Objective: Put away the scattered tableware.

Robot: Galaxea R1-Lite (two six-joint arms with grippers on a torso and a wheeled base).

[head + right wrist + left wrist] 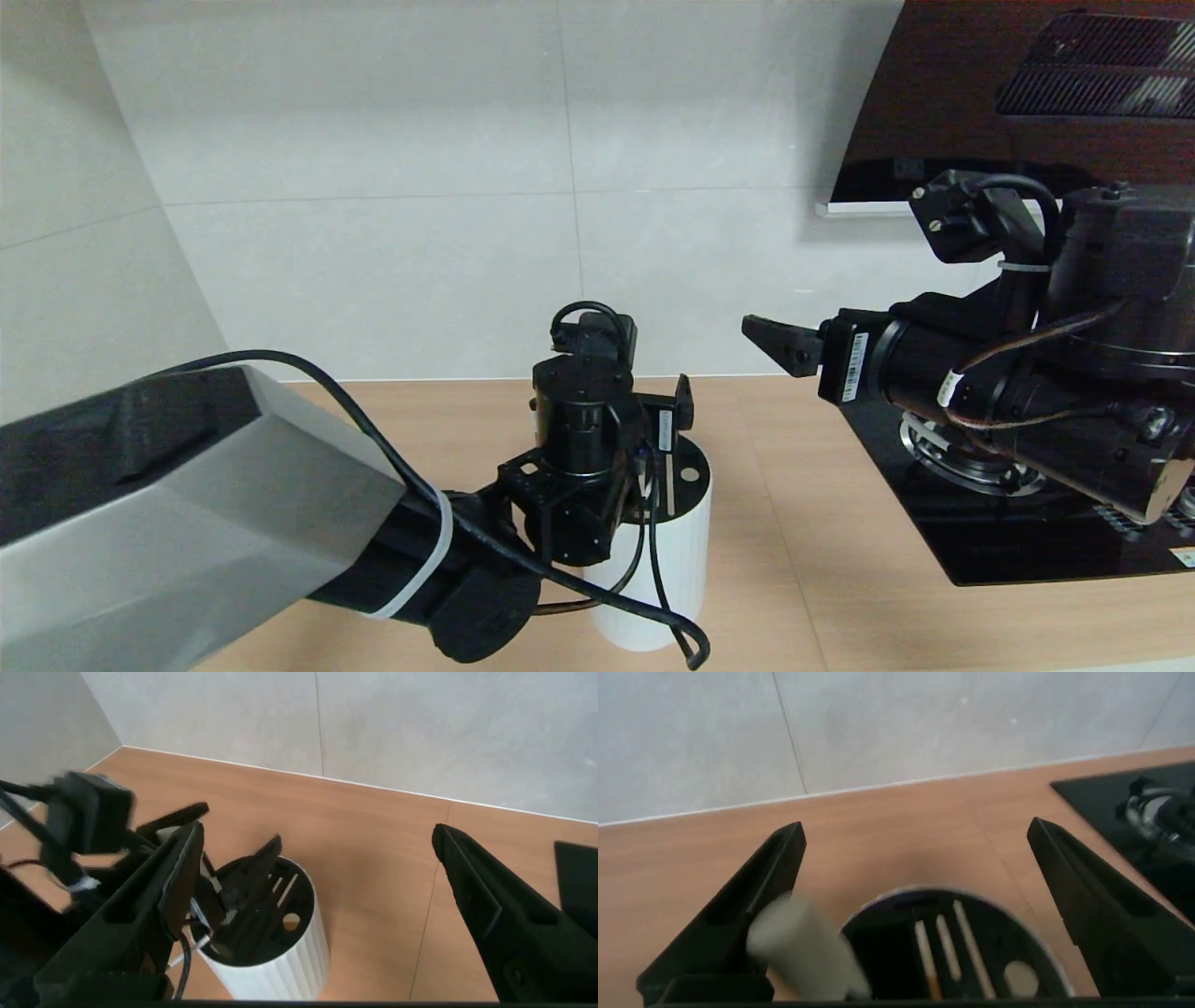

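In the head view, the left end effector (611,420) hangs right over a tall white ribbed holder with a black slotted top (667,560). The holder stands on the light wooden worktop (794,523). The right end effector (775,338) is up in the air, off to the side and well apart from the holder. A shiny black glass hob (980,532) lies under the right arm.

In the left wrist view, the left end effector's jaws are spread wide and hold nothing. Thin pale slots show in the top of the holder. A pale round handle (799,947) is just beside one finger, but it is blurry and I cannot tell what it belongs to. Tableware like this is probably light, stiff and smooth, so it could slip. It seems best to pinch it across the middle of the handle and drop it in straight.

In the right wrist view, the right end effector's jaws are wide apart and hold nothing too. The left arm and its cables crowd the top of the holder. The tall holder might tip if bumped.
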